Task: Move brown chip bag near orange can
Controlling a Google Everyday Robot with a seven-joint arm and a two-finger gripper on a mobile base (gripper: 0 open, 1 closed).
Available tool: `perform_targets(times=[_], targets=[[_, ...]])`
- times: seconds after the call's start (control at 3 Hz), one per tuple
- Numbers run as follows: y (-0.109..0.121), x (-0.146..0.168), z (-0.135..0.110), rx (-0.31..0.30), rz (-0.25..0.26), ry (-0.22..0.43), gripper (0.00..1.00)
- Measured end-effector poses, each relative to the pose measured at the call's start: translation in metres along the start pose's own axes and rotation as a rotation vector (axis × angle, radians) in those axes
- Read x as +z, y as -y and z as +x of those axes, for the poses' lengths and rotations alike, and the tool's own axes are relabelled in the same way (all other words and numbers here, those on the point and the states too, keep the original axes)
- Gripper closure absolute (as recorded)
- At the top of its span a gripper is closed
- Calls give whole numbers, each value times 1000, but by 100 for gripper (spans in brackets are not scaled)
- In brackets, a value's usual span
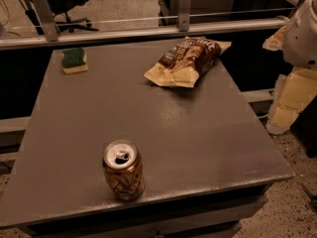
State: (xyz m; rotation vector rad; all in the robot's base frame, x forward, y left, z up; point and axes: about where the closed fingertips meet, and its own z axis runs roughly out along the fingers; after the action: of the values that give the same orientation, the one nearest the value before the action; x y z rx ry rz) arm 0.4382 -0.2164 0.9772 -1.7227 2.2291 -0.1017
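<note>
Gripper seen far right — brown chip bag (187,61), orange can (123,171) opposite edges.

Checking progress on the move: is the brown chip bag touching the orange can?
Apart. The camera view shows table surface between the brown chip bag and the orange can. The tool is in view, far right.
</note>
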Motion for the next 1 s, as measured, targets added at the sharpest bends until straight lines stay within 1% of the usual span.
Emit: perform_targets(times=[0.33,0.67,1.0], targets=[[0,0,0,-1,2,1,0],[12,10,-8,-37,32,38,0],[49,38,-30,-122,98,137,0]])
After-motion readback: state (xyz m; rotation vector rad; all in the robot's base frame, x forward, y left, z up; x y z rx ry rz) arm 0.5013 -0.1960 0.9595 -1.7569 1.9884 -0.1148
